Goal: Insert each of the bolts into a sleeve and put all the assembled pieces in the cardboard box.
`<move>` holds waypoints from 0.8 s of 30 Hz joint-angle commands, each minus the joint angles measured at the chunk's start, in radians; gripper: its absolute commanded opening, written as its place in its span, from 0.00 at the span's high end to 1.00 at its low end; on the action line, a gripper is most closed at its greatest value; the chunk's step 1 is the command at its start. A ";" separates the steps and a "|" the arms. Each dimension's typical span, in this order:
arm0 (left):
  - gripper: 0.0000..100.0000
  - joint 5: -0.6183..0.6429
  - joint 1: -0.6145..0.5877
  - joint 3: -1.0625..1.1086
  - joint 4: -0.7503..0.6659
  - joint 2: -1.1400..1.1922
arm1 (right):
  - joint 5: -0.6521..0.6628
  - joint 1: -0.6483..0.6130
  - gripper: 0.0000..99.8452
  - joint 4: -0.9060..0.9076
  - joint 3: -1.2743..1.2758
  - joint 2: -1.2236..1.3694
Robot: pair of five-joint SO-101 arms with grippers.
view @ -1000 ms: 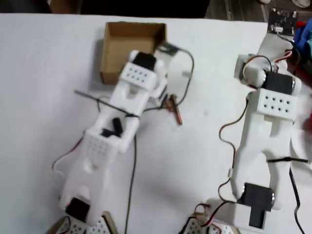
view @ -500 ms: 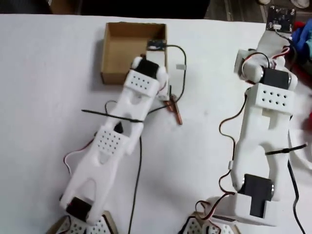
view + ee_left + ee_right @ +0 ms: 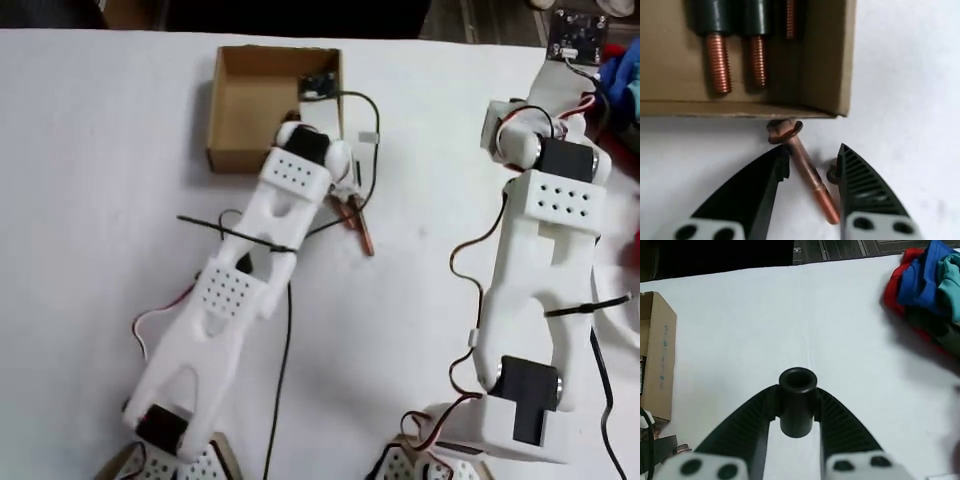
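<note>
Beside the box (image 3: 847,55), the open left end effector (image 3: 813,150) straddles a bolt (image 3: 806,172).

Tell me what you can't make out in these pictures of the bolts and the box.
- Left wrist view: the assembled pieces in the cardboard box run off the picture's edge, so their sleeved ends are cut off.
- Left wrist view: a copper piece beside the loose bolt sits mostly behind the left gripper.
- Right wrist view: the bore of the sleeve in the right gripper is too dark to see into.
</note>
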 commanded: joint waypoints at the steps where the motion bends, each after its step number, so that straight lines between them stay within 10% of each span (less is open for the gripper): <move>1: 0.82 0.009 0.006 0.021 -0.017 -0.006 | -0.009 0.007 0.98 -0.004 -0.055 -0.004; 24: 0.96 -0.249 -0.060 0.039 0.060 -0.017 | -0.009 0.010 0.98 -0.001 -0.058 -0.004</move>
